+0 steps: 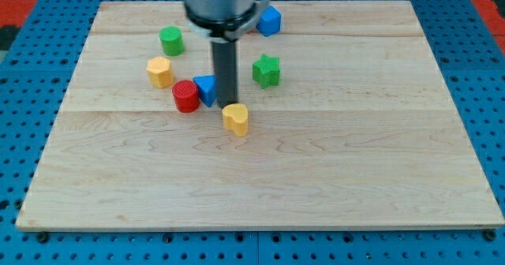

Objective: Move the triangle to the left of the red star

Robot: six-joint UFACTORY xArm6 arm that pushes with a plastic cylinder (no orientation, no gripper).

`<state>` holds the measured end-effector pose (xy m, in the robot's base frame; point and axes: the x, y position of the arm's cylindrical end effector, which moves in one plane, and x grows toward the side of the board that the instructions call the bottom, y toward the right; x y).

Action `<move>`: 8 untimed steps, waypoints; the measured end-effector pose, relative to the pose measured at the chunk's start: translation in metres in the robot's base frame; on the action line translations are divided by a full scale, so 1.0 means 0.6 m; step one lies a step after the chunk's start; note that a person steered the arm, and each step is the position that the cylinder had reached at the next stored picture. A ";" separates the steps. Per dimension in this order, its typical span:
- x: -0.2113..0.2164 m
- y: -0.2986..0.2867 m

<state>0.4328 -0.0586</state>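
Standing just beside the blue triangle block (207,88), on its right as the view has it, my tip (229,103) is the bare lower end of a straight dark rod; it has nothing to open or close and is grasping nothing, and whether it is actually touching the triangle I cannot tell. That triangle is sitting touching the red cylinder-like block (186,96) on its left, with a yellow heart-shaped block (235,118) just below and right of it, close under my tip. No block here is reading clearly as a red star; the red one is looking round. Further from the triangle are lying a yellow block (160,72) up and left, a green cylinder (171,40) above that, a green star-like block (267,70) to the right and a blue cube (269,20) towards the wooden board's (355,170) top edge. Pushing leftward from here is risking shoving the red block along with the triangle, since they are pressing together.
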 end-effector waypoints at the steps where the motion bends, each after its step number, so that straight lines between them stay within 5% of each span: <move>1: -0.025 -0.012; 2: -0.085 -0.005; 4: -0.038 -0.059; 5: -0.103 -0.076; 7: -0.154 -0.034; 8: -0.125 0.004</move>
<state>0.3581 -0.0561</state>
